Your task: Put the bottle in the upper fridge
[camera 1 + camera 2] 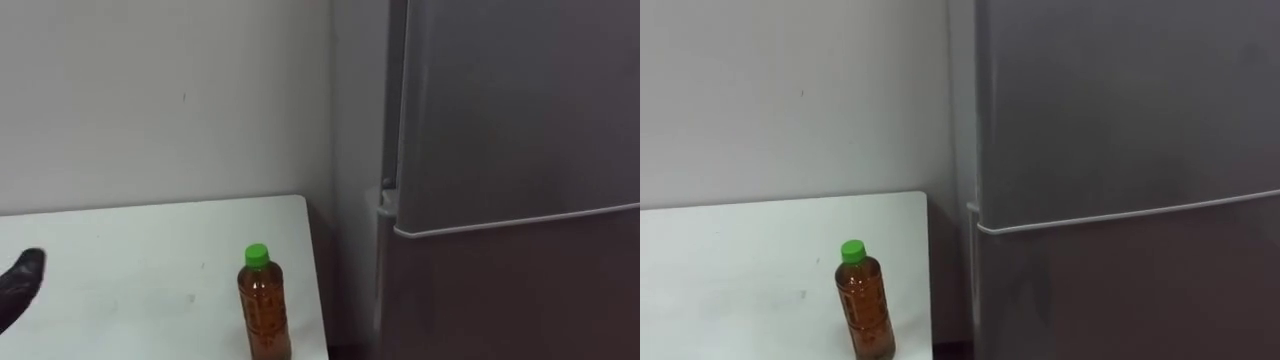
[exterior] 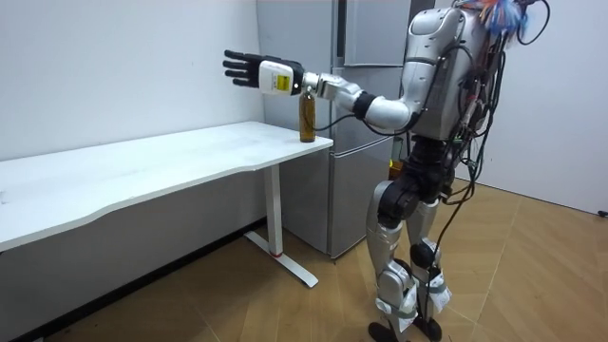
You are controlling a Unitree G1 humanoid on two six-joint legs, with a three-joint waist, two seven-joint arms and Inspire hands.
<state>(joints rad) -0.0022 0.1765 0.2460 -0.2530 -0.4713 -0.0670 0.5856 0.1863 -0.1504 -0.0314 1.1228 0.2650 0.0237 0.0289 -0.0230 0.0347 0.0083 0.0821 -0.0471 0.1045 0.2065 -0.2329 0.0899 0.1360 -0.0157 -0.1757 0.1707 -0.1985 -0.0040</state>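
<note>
step: reaching, no grab yet | left hand (image 1: pixel 22 280) wide open, empty, 9 o'clock of bottle (image 1: pixel 264 305) | bottle upright on table (image 1: pixel 120 250) corner | fridge (image 1: pixel 520 120) at 3 o'clock, shut | next imo: wrap fingers round the bottle

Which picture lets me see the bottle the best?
The right eye view: the bottle stands close up on the table, green cap and brown drink plain. The left eye view shows it as near, but cuts off its base. The room view shows it small, at the table's corner beside the fridge.
</note>
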